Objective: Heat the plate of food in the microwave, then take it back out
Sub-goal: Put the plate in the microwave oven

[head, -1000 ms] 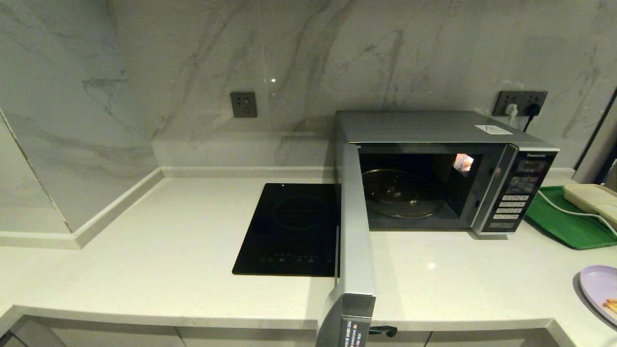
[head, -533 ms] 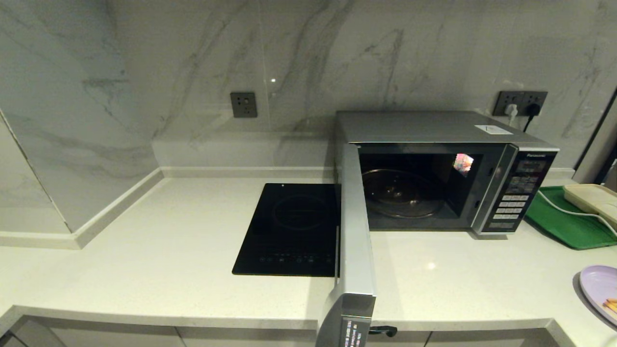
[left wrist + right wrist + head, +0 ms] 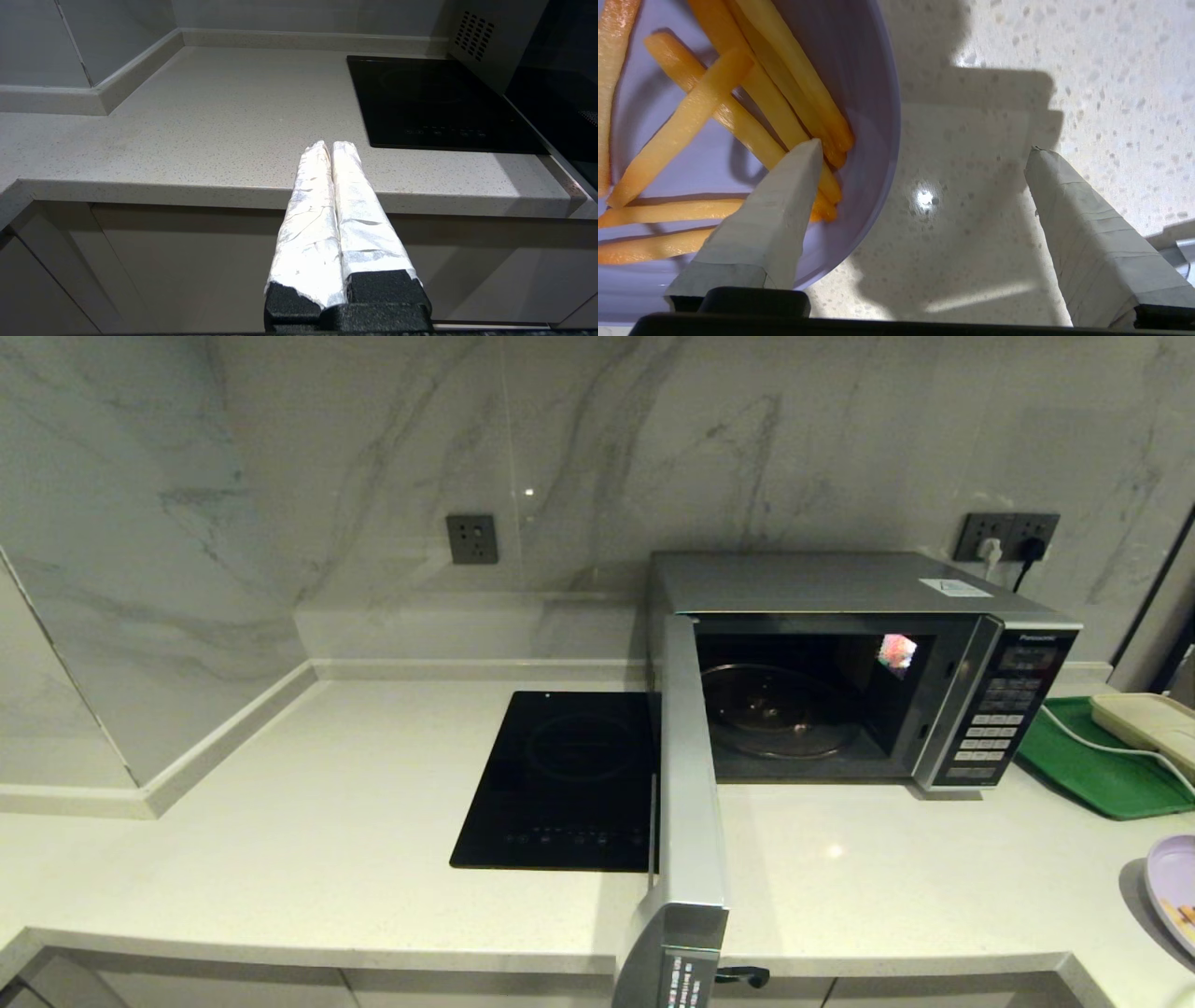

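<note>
From my remote station I was looking into a home kitchen. A pale speckled stone countertop (image 3: 327,821) ran along a wall of grey-veined marble slabs (image 3: 373,457), with a low upstand where the two met. A flat black induction cooktop (image 3: 565,782) was set flush into the counter, and beside it stood the microwave (image 3: 840,588), its door swung open and its glass turntable visible inside. Wall sockets (image 3: 471,539) sat in the marble, one pair behind the oven with plugs in it. A green tray (image 3: 1088,770) lay at the far right. Below the counter edge I saw plain cabinet fronts (image 3: 187,261).
</note>
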`<state>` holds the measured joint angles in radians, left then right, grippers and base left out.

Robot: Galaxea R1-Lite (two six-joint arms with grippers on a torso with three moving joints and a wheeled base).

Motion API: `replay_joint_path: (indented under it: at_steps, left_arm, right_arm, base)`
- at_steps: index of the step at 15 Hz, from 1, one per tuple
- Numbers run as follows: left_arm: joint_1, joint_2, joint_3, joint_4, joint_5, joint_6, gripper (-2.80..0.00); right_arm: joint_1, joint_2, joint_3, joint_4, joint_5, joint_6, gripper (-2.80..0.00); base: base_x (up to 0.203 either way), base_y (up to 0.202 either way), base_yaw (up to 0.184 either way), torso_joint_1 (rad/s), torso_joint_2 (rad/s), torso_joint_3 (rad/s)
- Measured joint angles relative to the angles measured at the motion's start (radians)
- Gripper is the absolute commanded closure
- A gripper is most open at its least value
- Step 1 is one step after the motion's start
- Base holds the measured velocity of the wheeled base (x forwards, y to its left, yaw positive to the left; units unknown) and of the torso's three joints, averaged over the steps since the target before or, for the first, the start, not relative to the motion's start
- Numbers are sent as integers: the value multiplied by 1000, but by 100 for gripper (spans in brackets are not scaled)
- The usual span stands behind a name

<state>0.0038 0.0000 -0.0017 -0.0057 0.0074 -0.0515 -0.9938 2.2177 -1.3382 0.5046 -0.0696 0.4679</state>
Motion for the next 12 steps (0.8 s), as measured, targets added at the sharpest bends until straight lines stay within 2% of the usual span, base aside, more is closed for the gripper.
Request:
replay_joint_path:
  at_steps: [3,12]
  left_arm:
    - [0,0,0,0,0,0,0]
    - [0,0,0,0,0,0,0]
  right_arm:
    - [0,1,18,-42,-1,0,-280]
    - [-1,-53,16,-42,5,-15,-280]
  base:
    - [0,0,0,0,0,0]
    - [0,0,0,0,0,0]
